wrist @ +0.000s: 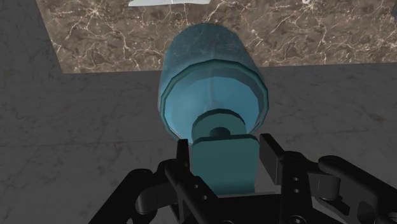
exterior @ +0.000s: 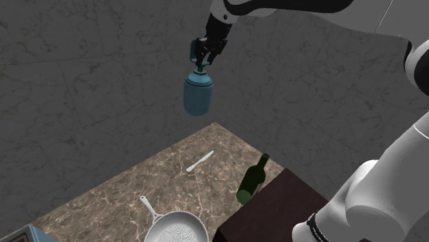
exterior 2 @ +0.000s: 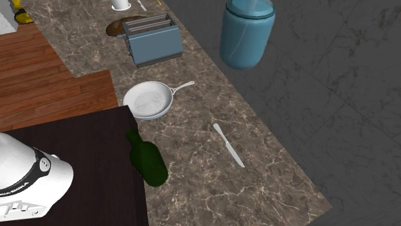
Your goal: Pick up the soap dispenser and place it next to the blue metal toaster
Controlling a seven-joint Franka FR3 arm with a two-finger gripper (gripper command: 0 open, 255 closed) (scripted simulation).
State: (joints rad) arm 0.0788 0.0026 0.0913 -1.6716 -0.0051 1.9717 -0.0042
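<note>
Jaws: you have them shut on the pump head of the soap dispenser (wrist: 210, 76). In the wrist view the two black fingers (wrist: 272, 156) press against either side of the teal pump, with no gap showing.

Soap dispenser: a teal-blue, round-bodied bottle. In the shoulder view it hangs upright (exterior: 198, 95) below the jaws, in the air and touching nothing else. It shows there against the grey marbled wall (exterior: 82, 96), at about 12 o'clock from the white knife (exterior: 200, 161). In the second exterior view it sits (exterior 2: 247, 35) at roughly 3 o'clock from the toaster (exterior 2: 153, 40), drawn over the wall just past the edge of the bench (exterior 2: 257, 173).

Toaster: blue-grey with two slots, standing on the brown marbled bench well apart from the dispenser.

Other items on the bench, second exterior view:
- A white colander pan (exterior 2: 149, 101) lies near the toaster, at its 6 o'clock, with the handle pointing towards 2 o'clock.
- The knife (exterior 2: 229, 145) lies flat at about 4 o'clock from the pan.
- A dark green bottle (exterior 2: 149, 162) stands at 6 o'clock from the pan, just beside the dark stand (exterior 2: 77, 167).

In the shoulder view the green bottle (exterior: 251, 180) stands at the stand's (exterior: 275, 206) corner, at about 4 o'clock from the knife. The pan (exterior: 176, 228) is at 7 o'clock from the knife.
</note>
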